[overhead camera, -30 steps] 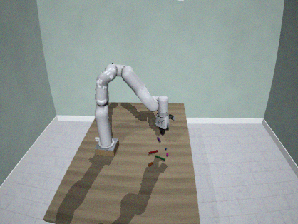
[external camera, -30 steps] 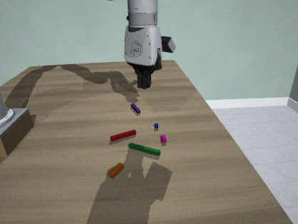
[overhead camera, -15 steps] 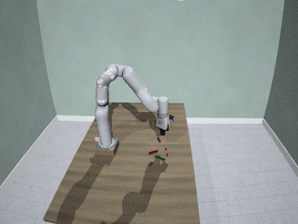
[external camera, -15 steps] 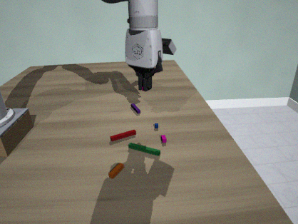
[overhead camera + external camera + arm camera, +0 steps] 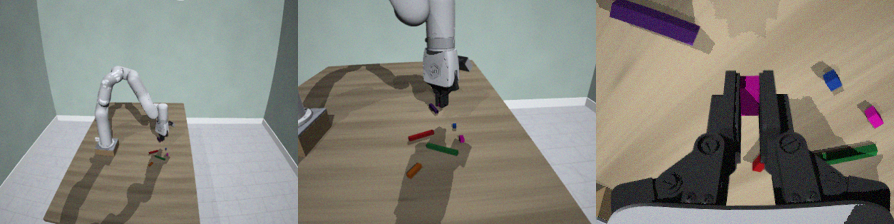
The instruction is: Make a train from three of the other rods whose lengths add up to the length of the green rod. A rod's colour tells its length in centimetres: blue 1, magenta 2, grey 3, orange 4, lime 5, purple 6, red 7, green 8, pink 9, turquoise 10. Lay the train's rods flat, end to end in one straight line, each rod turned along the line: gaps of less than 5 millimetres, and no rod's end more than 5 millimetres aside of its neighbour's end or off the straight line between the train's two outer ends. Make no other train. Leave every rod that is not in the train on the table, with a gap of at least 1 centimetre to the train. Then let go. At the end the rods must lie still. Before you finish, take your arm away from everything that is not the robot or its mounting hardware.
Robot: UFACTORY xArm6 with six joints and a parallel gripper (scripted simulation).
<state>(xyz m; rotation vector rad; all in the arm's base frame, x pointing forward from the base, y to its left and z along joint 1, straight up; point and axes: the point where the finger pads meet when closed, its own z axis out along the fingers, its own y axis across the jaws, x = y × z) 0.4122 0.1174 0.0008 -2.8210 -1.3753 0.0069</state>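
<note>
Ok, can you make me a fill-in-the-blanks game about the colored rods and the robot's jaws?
1. The jaws of the gripper are shut on a small ____ rod.
2. The longest rod lying near the orange rod is the ____ one.
3. The tiny blue rod lies on the ____.
4. The purple rod lies flat, held by ____.

Missing words: magenta; green; table; nothing

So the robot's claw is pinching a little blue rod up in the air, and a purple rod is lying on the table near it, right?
Not blue. The rod pinched in the gripper is a magenta rod, as the wrist view shows. The blue rod lies on the table. The rest is right: the purple rod lies on the table near the gripper.
</note>
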